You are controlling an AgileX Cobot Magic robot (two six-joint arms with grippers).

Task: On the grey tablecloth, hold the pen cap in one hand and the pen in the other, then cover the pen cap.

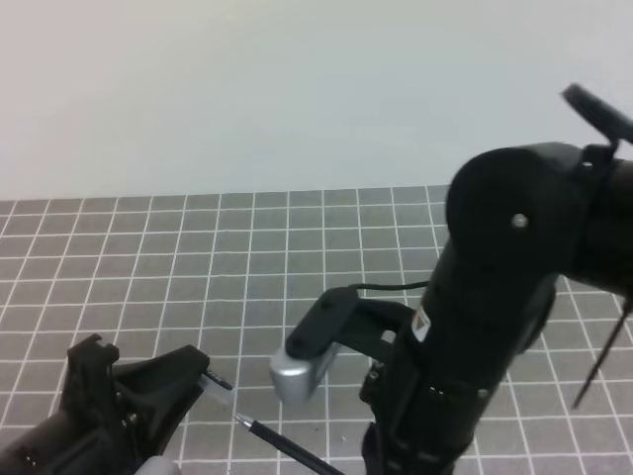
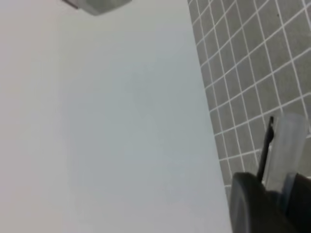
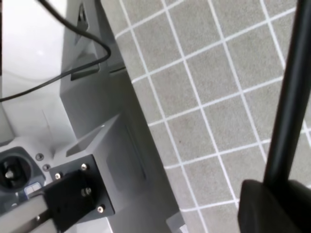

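The grey tablecloth [image 1: 198, 257] covers the table. At the lower left, my left gripper [image 1: 213, 388] is shut on the pen cap [image 1: 221, 382], a small clear piece with a black clip between its black fingertips. The left wrist view shows the pen cap [image 2: 265, 153] as a clear tube with a slim black clip along its side. The pen [image 1: 287, 445] slants in the air with its tip pointing up-left, just short of the cap. In the right wrist view the pen [image 3: 291, 97] rises from my right gripper [image 3: 272, 194], which is shut on it. From above, my right arm hides that gripper.
My bulky black right arm [image 1: 495, 297] and its silver wrist camera [image 1: 297, 371] fill the lower right. Beyond the cloth's far edge lies a plain white surface [image 1: 297, 89]. A grey metal base with cables [image 3: 97, 160] stands beside the cloth.
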